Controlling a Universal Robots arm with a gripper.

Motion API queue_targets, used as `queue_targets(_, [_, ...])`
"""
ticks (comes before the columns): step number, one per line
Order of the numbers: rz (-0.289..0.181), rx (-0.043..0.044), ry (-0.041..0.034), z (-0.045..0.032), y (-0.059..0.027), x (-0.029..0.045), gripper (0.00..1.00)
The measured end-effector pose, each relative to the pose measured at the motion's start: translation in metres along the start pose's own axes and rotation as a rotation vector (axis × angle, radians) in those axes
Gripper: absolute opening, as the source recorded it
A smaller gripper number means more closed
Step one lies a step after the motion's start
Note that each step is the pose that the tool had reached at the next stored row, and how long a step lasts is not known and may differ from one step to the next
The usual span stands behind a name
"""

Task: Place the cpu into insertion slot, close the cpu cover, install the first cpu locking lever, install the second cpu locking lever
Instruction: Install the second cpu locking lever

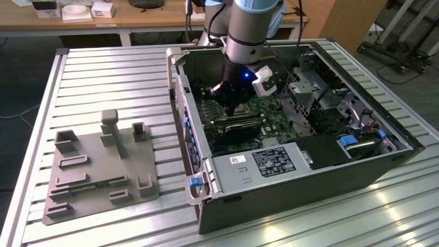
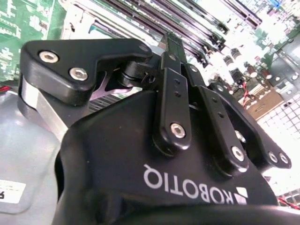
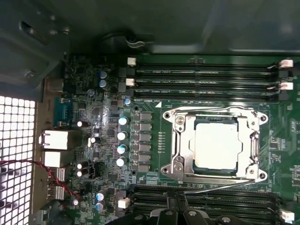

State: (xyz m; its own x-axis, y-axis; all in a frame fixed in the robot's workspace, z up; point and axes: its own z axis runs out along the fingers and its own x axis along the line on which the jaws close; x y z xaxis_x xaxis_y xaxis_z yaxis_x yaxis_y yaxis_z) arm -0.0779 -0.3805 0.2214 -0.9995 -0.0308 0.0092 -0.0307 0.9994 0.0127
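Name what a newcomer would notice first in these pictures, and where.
The arm reaching down into the open computer case on the slatted table, its tool low over the green board. In the first wrist view, the cpu lies in the slot, framed by the closed silver cover.

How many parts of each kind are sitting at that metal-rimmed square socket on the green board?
cpu: 1
cpu cover: 1
locking levers: 2
Total: 4
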Motion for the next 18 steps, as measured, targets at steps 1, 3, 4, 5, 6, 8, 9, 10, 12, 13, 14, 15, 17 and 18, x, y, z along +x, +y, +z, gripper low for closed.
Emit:
queue_targets(1, [-0.005, 0.0001, 0.0006, 0.0003, 0.0000, 0.0004, 0.10])
queue_targets(3, [-0.008, 0.0000, 0.0012, 0.0007, 0.0004, 0.0004, 0.10])
queue_targets(4, [-0.008, 0.0000, 0.0013, 0.0008, 0.0004, 0.0005, 0.10])
queue_targets(5, [-0.008, -0.0003, 0.0012, 0.0011, 0.0005, 0.0005, 0.10])
queue_targets(6, [-0.008, -0.0005, 0.0011, 0.0016, 0.0006, 0.0005, 0.10])
queue_targets(8, [-0.009, -0.0004, 0.0016, 0.0025, 0.0007, 0.0005, 0.10])
queue_targets(9, [-0.010, -0.0003, 0.0018, 0.0028, 0.0007, 0.0005, 0.10])
queue_targets(10, [-0.012, -0.0002, 0.0019, 0.0030, 0.0008, 0.0005, 0.10])
queue_targets(12, [-0.013, -0.0002, 0.0020, 0.0036, 0.0013, 0.0005, 0.10])
queue_targets(13, [-0.013, -0.0003, 0.0019, 0.0039, 0.0016, 0.0005, 0.10])
queue_targets(14, [-0.013, -0.0004, 0.0019, 0.0043, 0.0020, 0.0004, 0.10])
queue_targets(15, [-0.013, -0.0007, 0.0019, 0.0050, 0.0022, 0.0004, 0.10])
queue_targets(17, [-0.013, -0.0019, 0.0019, 0.0065, 0.0025, 0.0005, 0.10])
queue_targets(18, [-0.013, -0.0025, 0.0019, 0.0074, 0.0026, 0.0007, 0.10])
